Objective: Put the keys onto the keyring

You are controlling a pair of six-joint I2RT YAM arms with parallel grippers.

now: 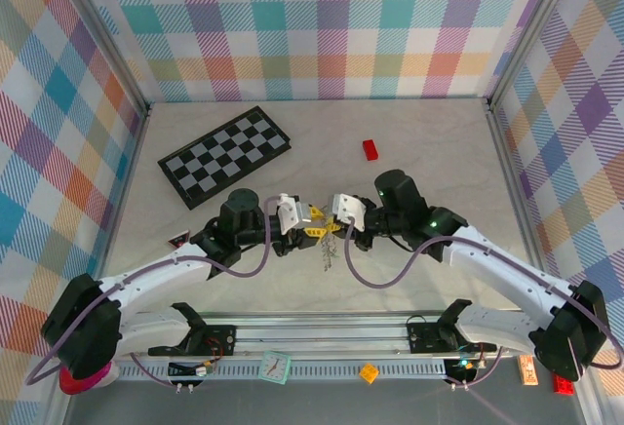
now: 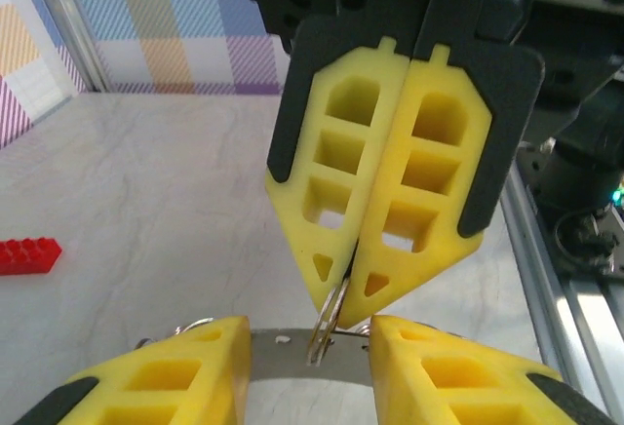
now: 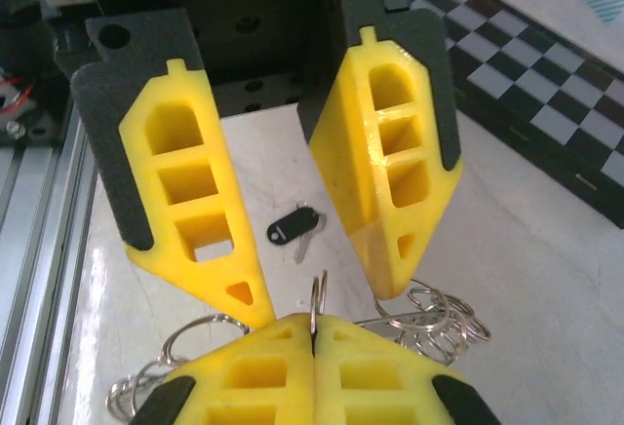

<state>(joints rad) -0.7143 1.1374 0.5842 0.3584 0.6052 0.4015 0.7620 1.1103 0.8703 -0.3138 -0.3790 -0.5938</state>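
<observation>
Two grippers meet you at the middle of the table [image 1: 429,162], tip to tip, just in front of the arm bases. Your right gripper [image 2: 343,298] is closed: its two yellow fingers are pressed together and they pinch the keyring [image 2: 327,332] at the very tips. The ring stands upright there and you see it from its thin edge. Your left gripper [image 1: 312,222] faces it from the other side with the fingers [image 3: 190,191] spread apart, so it grips nothing. The pinched ring sits in the gap between those fingers, near their tips, and I cannot tell if it touches either one.

A bunch of thin wire rings [image 3: 439,313] hangs around the keyring, some loops on each side of the right gripper's tips. In the top view they hang just below the two grippers.

One key, the one with the black head [image 3: 292,225], lies flat on the table beyond the open left fingers, apart from both grippers.

Further back you have a folding chessboard [image 1: 224,157] on the left and a red toy block [image 1: 370,149] to the right of it.
</observation>
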